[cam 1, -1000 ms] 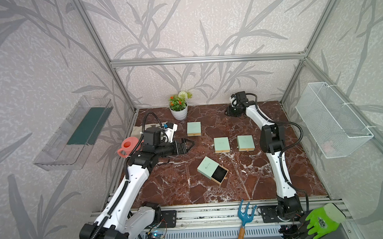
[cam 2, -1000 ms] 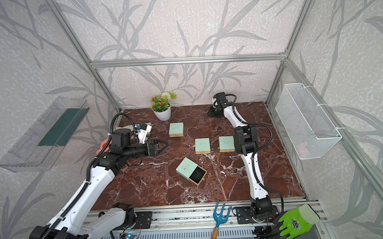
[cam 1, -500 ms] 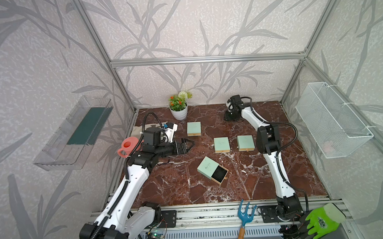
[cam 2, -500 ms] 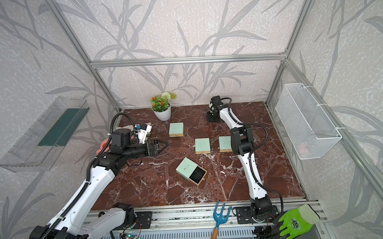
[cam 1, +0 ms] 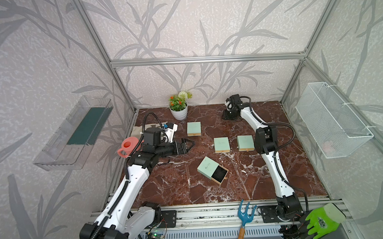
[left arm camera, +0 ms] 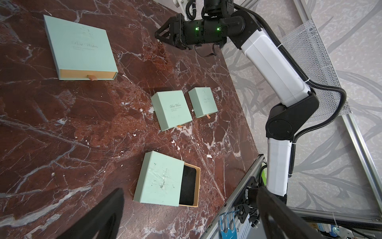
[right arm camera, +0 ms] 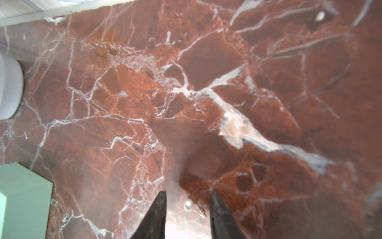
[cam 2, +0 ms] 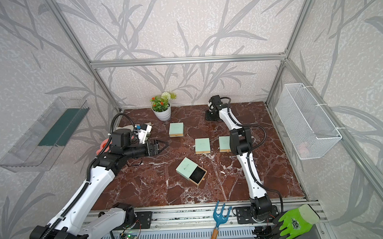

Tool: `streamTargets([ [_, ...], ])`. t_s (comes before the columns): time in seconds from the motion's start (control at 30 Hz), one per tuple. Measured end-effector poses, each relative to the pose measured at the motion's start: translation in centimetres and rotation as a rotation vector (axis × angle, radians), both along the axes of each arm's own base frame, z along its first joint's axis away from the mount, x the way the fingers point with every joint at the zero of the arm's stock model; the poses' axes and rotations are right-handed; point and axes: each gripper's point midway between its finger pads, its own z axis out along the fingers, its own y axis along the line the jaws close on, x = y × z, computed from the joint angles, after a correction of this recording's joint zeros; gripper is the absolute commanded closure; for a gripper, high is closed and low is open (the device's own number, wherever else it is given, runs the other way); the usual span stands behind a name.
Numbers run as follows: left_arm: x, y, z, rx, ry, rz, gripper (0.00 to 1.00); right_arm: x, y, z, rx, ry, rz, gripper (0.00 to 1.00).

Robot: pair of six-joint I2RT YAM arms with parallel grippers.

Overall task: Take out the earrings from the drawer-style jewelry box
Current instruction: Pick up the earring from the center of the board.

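The mint-green cardboard drawer box (cam 1: pixel 207 167) lies on the red-brown marble tabletop (cam 1: pixel 178 187), its black-lined drawer (cam 1: pixel 219 173) pulled out. Well beyond the box, toward the back wall, the right gripper (right arm camera: pixel 188 193) points down with its tips parted. A tiny pale silvery earring (right arm camera: pixel 188 204) lies on the marble between them (loose, not pinched). Near the box's left, the left gripper (cam 1: pixel 190 144) hovers, spread wide.
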Motion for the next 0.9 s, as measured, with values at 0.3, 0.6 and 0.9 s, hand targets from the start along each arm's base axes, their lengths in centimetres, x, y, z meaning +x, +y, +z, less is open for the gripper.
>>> streamTargets([
  [0.3, 0.0, 0.0, 0.0, -0.001, 0.000, -0.002, 0.01, -0.5, 0.7, -0.2, 0.011, 0.010, 0.030, 0.69],
  [0.6, 0.0, 0.0, 0.0, -0.002, 0.001, -0.001, 0.01, -0.6, 0.6, -0.3, -0.009, -0.002, 0.056, 0.70],
  [0.9, 0.0, 0.0, 0.0, -0.005, 0.005, 0.001, 0.01, -1.0, 0.8, -0.5, -0.104, -0.015, 0.055, 0.75],
])
